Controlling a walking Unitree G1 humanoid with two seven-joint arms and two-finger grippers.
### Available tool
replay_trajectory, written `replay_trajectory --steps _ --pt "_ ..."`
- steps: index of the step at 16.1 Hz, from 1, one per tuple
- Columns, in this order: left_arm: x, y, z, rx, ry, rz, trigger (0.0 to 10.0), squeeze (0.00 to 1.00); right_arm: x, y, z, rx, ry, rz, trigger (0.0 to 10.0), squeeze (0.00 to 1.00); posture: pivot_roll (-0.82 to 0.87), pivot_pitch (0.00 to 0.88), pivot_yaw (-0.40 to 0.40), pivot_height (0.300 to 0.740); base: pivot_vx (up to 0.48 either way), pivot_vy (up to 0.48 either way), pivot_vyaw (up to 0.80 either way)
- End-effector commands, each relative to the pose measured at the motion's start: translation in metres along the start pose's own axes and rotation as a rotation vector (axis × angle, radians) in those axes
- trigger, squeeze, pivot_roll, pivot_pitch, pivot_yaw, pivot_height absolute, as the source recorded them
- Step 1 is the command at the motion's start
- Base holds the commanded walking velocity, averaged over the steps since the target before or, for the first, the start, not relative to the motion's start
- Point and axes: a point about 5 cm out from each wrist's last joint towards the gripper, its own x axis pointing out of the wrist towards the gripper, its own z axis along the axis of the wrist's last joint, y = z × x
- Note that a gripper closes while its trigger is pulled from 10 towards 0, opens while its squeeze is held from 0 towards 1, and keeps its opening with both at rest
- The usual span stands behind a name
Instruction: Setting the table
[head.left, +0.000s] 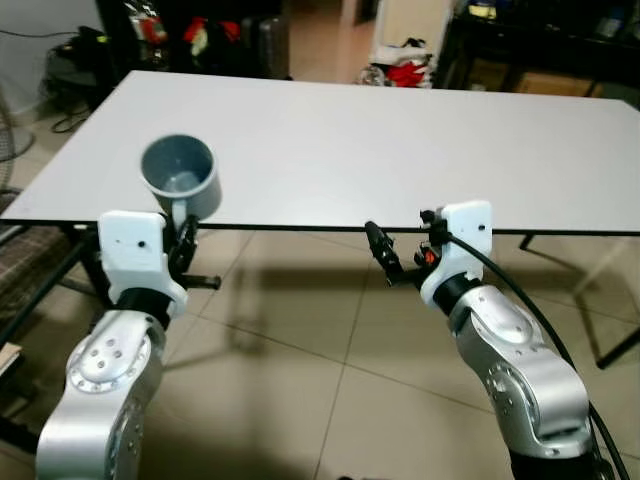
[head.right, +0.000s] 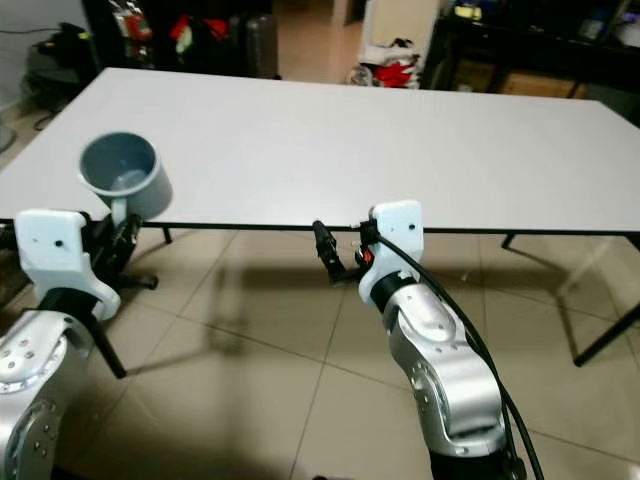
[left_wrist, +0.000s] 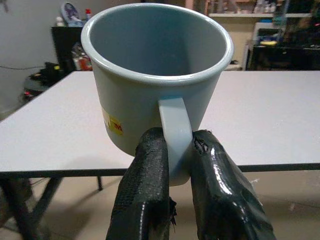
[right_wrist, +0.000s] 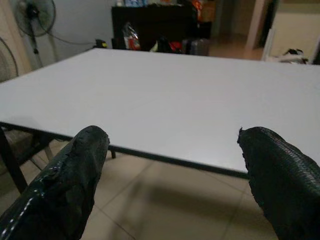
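Note:
A grey-blue mug (head.left: 180, 176) with a small yellow label (left_wrist: 113, 123) is held upright over the near left edge of the white table (head.left: 380, 150). My left gripper (left_wrist: 174, 146) is shut on the mug's handle (left_wrist: 176, 130), one black finger on each side of it. The mug looks empty inside. My right gripper (right_wrist: 170, 145) is open and holds nothing. It sits just in front of the table's near edge, slightly higher than the tabletop, and its black fingers (head.left: 384, 250) point towards the table.
The table's dark legs (head.left: 610, 340) stand on a tiled floor. Black shelves with clutter (head.left: 190, 35) line the far wall, with red and white items (head.left: 405, 70) on the floor beyond the table. A fan (right_wrist: 40, 15) stands at the far left.

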Motion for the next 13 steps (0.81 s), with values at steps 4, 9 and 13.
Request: replay_trajectory --steps 4,9,13 --pt "0.005 0.001 0.004 0.020 -0.020 -0.008 10.0 0.00 0.006 0.000 0.003 -0.009 -0.026 0.020 10.0 0.00 0.01 0.000 -0.038 0.740 0.262 0.000 0.00" --pt "0.006 0.006 0.008 0.028 -0.025 -0.002 10.0 0.00 0.010 0.001 0.004 -0.016 -0.034 0.037 10.0 0.00 0.01 0.000 -0.038 0.740 0.298 0.000 0.00" --pt "0.004 0.009 0.006 0.030 -0.020 0.005 10.0 0.00 0.011 0.002 0.002 -0.016 -0.033 0.046 10.0 0.00 0.01 0.000 -0.037 0.740 0.303 0.000 0.00"
